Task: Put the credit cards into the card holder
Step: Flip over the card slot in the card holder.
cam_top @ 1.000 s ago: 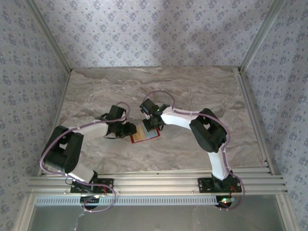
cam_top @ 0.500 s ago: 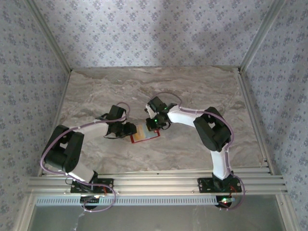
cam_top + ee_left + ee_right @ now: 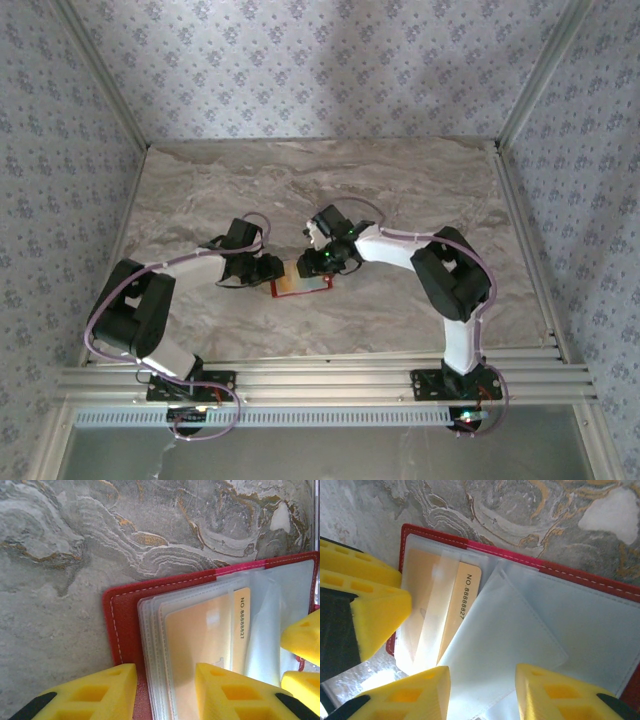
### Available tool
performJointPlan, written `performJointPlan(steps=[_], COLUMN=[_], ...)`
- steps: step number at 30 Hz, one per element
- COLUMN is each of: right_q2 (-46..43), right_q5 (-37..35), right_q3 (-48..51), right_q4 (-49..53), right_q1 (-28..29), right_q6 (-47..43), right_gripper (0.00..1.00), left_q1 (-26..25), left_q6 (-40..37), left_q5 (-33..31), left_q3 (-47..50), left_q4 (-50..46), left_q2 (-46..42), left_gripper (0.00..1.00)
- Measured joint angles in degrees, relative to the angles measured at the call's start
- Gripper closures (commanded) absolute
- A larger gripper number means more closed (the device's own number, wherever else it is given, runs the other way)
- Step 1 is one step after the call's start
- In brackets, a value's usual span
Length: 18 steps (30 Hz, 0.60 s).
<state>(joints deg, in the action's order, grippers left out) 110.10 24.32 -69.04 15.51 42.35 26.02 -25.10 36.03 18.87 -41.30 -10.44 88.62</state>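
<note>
Against the view a second earlier, the right arm's elbow has swung outward. The right gripper (image 3: pixel 318 262) has drawn closer to the red folding card holder (image 3: pixel 278 290), and its yellow jaws are now parted above a loose clear plastic sleeve (image 3: pixel 505 630). The holder has not shifted; it lies open flat on the grey marbled tabletop (image 3: pixel 420 190), between both grippers. The pale tan-yellow rectangular credit card (image 3: pixel 200 645) sits in the sleeves of the left half, numbered end toward the fold. The left gripper (image 3: pixel 165 672) has its jaws apart, straddling the holder's outer edge. Bare tabletop lies open behind and to the right, and an aluminium rail (image 3: pixel 330 378) bounds the near side.
</note>
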Motion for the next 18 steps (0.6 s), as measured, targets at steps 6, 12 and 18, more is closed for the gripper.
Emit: performJointPlan(steps=[6, 12, 18], right_q2=[-1.0, -3.5, -4.4], right_q5=[1.9, 2.1, 2.8], right_q3=[3.5, 6.8, 9.2], right_q4=[-3.1, -4.1, -7.7], right_q1=[0.1, 1.0, 1.6], right_q6=[3.1, 5.6, 8.4], right_gripper=[0.51, 0.47, 0.42], left_q1=[0.0, 0.3, 0.4], left_q6=[0.0, 0.0, 0.2], left_q5=[0.0, 0.3, 1.1], left_q3=[0.0, 0.0, 0.0], left_q4=[0.0, 0.1, 0.3], left_q2=[0.0, 0.1, 0.4], left_gripper=[0.64, 0.64, 0.64])
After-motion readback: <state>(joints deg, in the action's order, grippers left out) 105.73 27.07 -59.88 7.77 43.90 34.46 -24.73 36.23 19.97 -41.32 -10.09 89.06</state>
